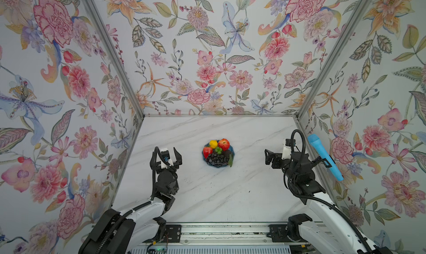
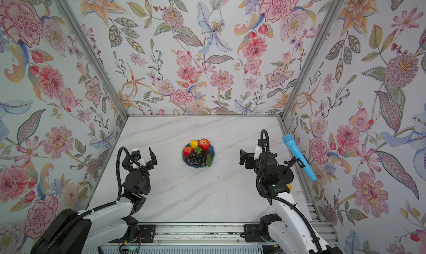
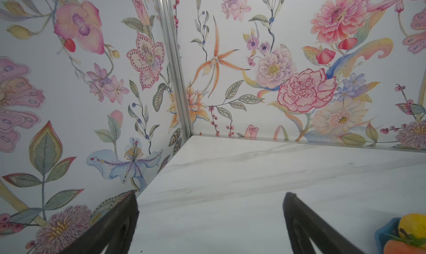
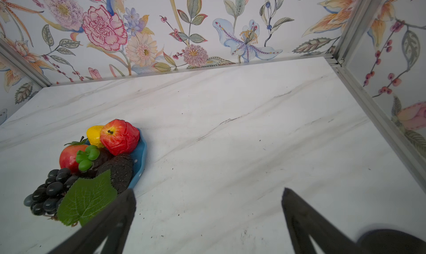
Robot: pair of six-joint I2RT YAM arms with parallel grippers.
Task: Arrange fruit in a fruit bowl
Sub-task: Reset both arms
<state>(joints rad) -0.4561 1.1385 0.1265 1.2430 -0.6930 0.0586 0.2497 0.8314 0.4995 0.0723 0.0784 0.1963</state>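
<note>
The fruit bowl (image 1: 204, 158) (image 2: 183, 158), a blue dish, sits mid-table. In it lie a red-yellow apple (image 1: 224, 144) (image 4: 119, 137), a small yellow fruit (image 1: 213, 143) (image 4: 93, 134), a red tomato, a dark grape bunch (image 1: 215, 159) (image 4: 49, 193) with a green leaf (image 4: 86, 199), and a blackish avocado (image 4: 122, 172). A dark round fruit with a green top (image 4: 88, 157) lies in the middle. My left gripper (image 1: 166, 152) (image 3: 211, 195) hangs open and empty left of the bowl. My right gripper (image 1: 266, 157) (image 4: 208, 191) stands open and empty to its right.
A light-blue toy microphone (image 1: 325, 157) on a black stand leans by the right wall, just behind my right arm. Floral walls close in the marble table (image 1: 207, 195) on three sides. A metal rail (image 1: 219, 232) runs along the near edge.
</note>
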